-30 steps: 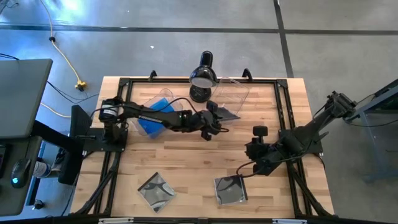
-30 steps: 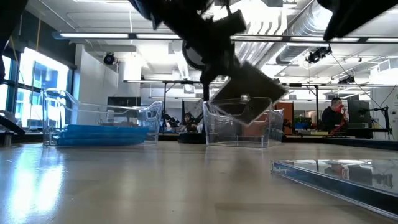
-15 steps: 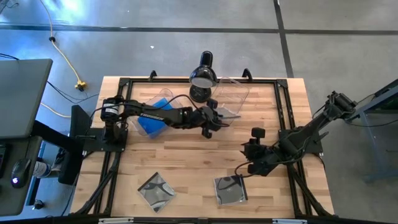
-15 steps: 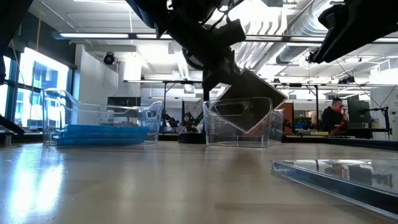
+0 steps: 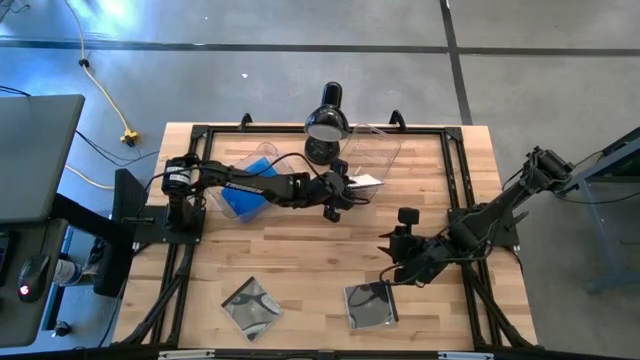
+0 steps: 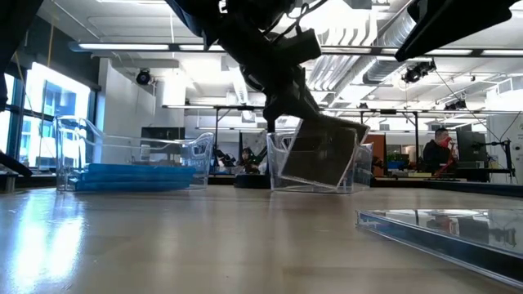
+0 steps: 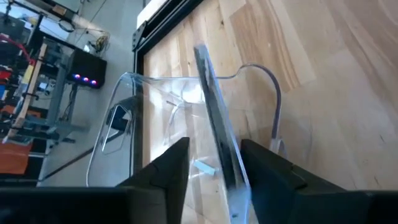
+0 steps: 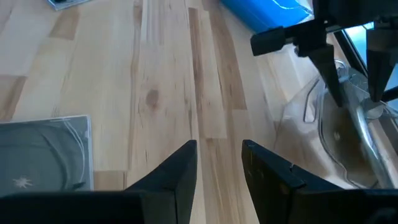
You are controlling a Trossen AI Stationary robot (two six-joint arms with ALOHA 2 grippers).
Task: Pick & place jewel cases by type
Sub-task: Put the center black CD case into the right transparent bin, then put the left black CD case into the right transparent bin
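Grey jewel case [image 6: 325, 155] dropped from tilted, edge-up in tub [image 6: 359, 167].

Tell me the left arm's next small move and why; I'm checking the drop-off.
Probably lift the left hand straight up and back. Its fingers are spread, and the dark jewel case stands on edge in the clear tub, apparently released.

The scene is evenly and brightly lit from overhead; rows of white ceiling strip lights [image 6: 245, 51] are seen in the low view, and daylight is admitted through a tall window [image 6: 49, 106] at that view's left. A pale sheen is cast across the light wooden slatted table top [image 6: 163, 237]. Arm silhouettes are rendered nearly black against the ceiling. Glare is carried on the clear plastic tub [image 7: 155, 118]. The near foreground is softly blurred.
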